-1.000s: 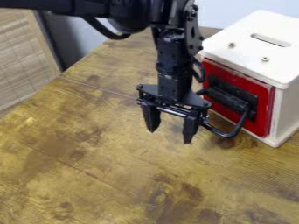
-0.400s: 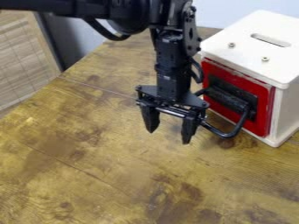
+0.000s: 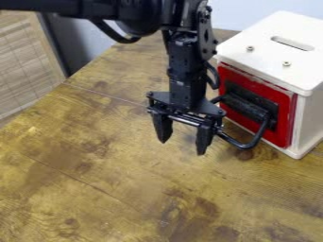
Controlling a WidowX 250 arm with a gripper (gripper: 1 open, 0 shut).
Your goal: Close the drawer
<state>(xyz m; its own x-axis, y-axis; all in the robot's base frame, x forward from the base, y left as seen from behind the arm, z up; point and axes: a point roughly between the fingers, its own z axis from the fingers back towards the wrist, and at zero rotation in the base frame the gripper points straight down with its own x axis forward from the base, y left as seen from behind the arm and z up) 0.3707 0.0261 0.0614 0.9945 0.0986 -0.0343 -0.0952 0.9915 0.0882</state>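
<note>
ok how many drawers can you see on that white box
1: the red-fronted drawer with the black bar handle, low in the white box's near side; hidden sides might hold others.

The tabletop [image 3: 101, 180] looks like wood with a smooth, faintly satiny finish, its brown grain blotched with darker stains. The box [image 3: 284, 57] appears to be smooth, matt white plastic, with small screw heads on its top that look like metal, while the drawer [image 3: 259, 106] has a smooth red front, plastic by its look, and a dark bar handle with a slight sheen. The black arm [image 3: 190, 57] reads as a mix of hard matt and slightly glossy parts, and the slatted panel [image 3: 25, 61] looks like pale, ribbed wood.
</note>
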